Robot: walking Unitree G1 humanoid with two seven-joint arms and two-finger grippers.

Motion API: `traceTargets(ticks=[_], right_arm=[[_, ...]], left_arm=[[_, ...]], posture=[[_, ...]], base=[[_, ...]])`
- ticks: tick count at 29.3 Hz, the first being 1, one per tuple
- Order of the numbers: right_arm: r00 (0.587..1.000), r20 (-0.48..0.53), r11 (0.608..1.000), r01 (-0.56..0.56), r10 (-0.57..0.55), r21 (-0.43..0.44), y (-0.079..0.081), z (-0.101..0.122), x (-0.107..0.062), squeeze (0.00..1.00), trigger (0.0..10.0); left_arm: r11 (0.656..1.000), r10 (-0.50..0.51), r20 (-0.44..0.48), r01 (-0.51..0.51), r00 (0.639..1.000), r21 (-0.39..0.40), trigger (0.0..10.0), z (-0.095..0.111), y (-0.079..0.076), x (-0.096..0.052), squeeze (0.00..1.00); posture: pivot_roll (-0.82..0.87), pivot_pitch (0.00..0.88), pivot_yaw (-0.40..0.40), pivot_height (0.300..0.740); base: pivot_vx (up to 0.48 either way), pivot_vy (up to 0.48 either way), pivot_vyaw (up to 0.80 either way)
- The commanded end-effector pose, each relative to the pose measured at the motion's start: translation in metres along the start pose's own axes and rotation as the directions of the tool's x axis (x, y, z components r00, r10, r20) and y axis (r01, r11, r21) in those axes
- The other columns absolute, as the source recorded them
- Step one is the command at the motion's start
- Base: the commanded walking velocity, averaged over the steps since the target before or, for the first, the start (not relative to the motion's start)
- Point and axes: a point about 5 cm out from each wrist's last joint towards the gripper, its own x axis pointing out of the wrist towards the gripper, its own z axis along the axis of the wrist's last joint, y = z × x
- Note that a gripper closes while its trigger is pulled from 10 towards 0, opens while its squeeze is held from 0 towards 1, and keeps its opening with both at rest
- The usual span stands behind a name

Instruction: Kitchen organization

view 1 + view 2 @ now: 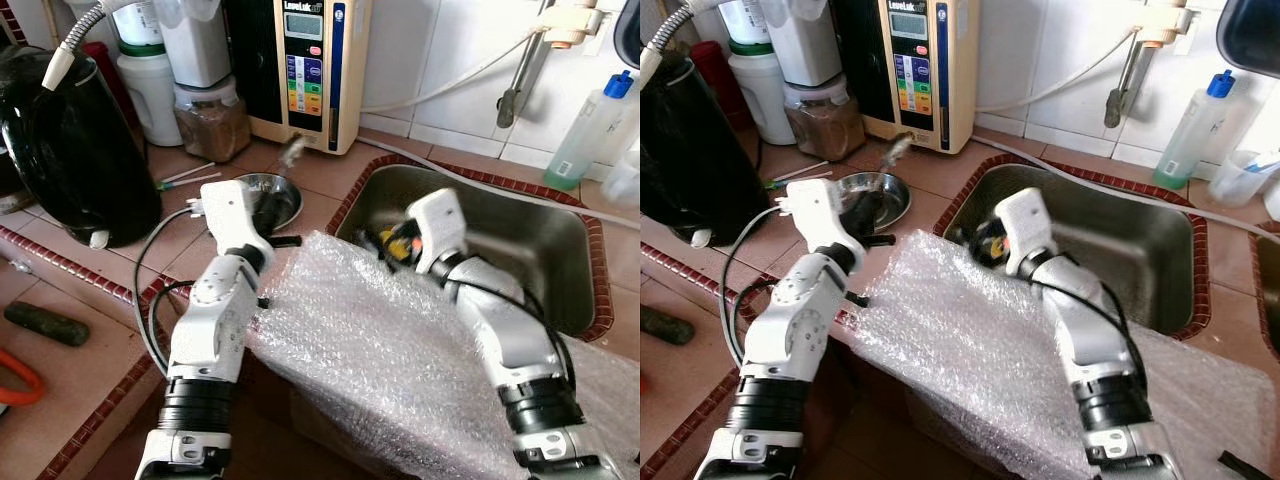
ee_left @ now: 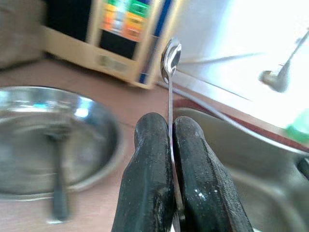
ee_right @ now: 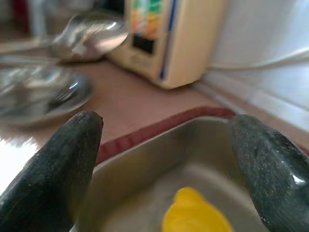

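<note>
Your left gripper [image 2: 171, 145] is clamped on a spoon [image 2: 171, 63], held up above the bench [image 1: 320, 170] just beside the steel bowl [image 1: 283, 196]. Your right gripper [image 3: 166, 159] is spread wide over the sink [image 1: 540, 240], just above a yellow object [image 3: 193, 212].

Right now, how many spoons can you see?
1. One spoon is pinched upright in the left gripper, above the counter beside the sink. A fork lies in the metal bowl. More may hide under the bubble wrap.
</note>
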Motion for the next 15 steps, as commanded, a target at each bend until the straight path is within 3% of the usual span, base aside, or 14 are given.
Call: traceTargets(ticks=[1, 4, 9, 15], right_arm=[[0.996, 0.017, 0.993, 0.091, -0.093, 0.07, -0.012, 0.003, 0.002, 0.0, 10.0], [0.988, 0.031, 0.971, 0.145, -0.153, 0.192, -0.022, 0.006, 0.002, 0.0, 10.0], [0.973, -0.023, 0.932, 0.227, -0.23, 0.284, -0.032, 0.0, 0.002, 0.0, 10.0], [0.986, -0.031, 0.871, 0.16, -0.165, 0.464, -0.019, 0.0, 0.008, 0.0, 10.0]], left_arm=[[0.996, -0.077, 0.03, 0.077, 0.997, -0.032, 0.0, 0.004, -0.011, -0.002, 0.0], [0.986, -0.147, 0.025, 0.148, 0.989, -0.076, 0.0, 0.002, -0.02, -0.003, 0.0], [0.972, -0.214, 0.012, 0.215, 0.977, -0.092, 0.0, -0.002, -0.03, -0.005, 0.0], [0.921, -0.349, 0.013, 0.346, 0.937, -0.178, 0.0, -0.005, -0.051, -0.006, 0.0]], posture=[[0.02, 0.0, 0.037, 0.74], [0.02, 0.0, 0.038, 0.74], [0.02, 0.0, 0.04, 0.74], [0.02, 0.0, 0.037, 0.74]], base=[[0.0, 0.0, 0.0], [0.0, 0.0, 0.0], [0.0, 0.0, 0.0], [0.0, 0.0, 0.0]])
